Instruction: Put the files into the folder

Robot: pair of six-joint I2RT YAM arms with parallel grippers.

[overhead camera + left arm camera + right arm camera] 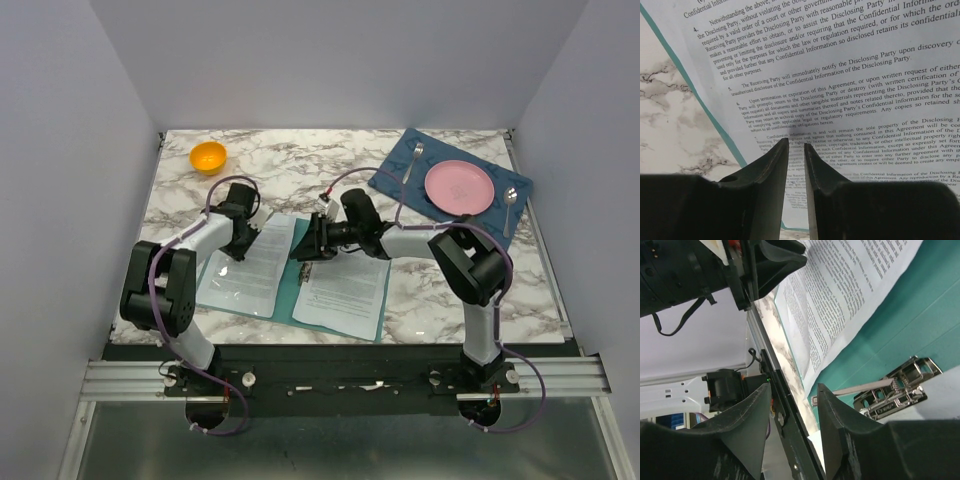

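Observation:
The teal folder [290,292] lies open on the marble table. One printed file sheet [255,265] rests on its left half and another [345,290] on its right half. My left gripper [245,240] stands over the left sheet. Its fingers are almost together with nothing between them, just above the text [850,75], and the teal folder edge [700,95] shows beside them. My right gripper [305,245] is open and empty at the folder's spine. In the right wrist view it [792,390] is next to the metal clip [895,387] on the teal inside [910,315], with the left sheet [840,300] beyond.
An orange bowl [208,157] sits at the back left. A dark blue placemat [395,172] at the back right carries a pink plate [459,186], a fork [414,158] and a spoon [510,205]. White walls enclose the table.

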